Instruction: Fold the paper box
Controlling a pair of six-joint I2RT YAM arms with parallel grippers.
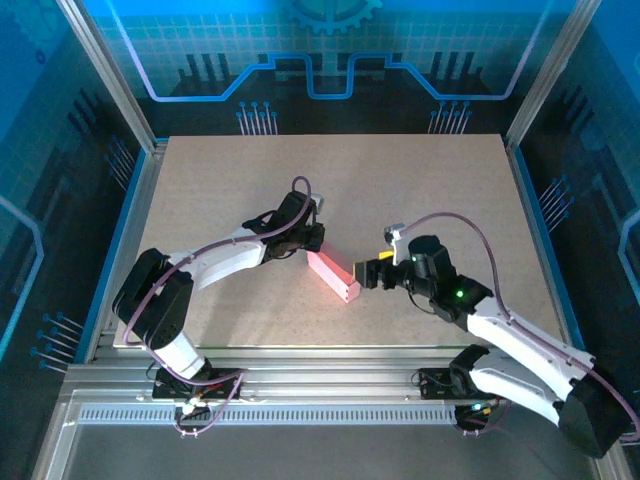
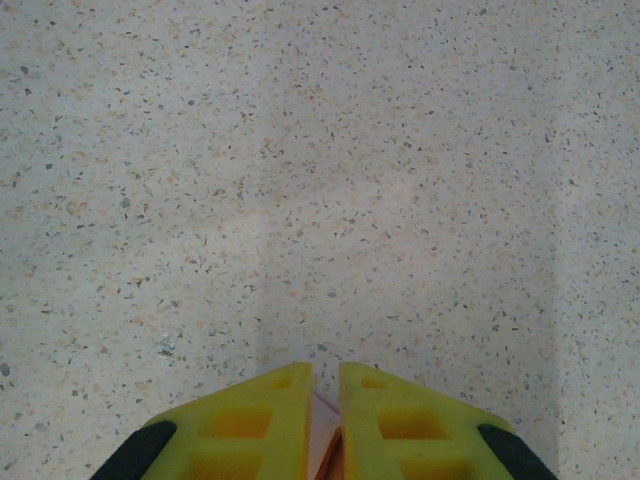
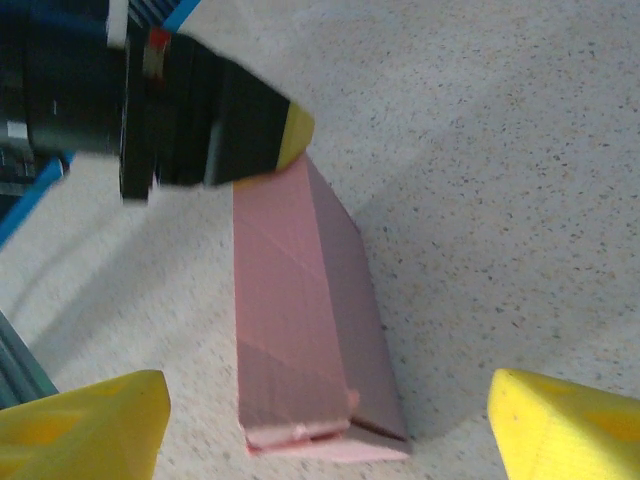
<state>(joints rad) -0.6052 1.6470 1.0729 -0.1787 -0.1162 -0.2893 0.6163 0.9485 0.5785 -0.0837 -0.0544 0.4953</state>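
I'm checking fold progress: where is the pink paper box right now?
In the top view the paper box lies near the middle of the table, its far end pinched by the left gripper, its near end facing the open right gripper.

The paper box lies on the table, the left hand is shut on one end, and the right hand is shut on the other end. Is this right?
No. The right hand is open, flanking the other end of the paper box without touching it, as the right wrist view shows.

speckled beige table (image 1: 420, 190), blue printed walls (image 1: 330, 50).
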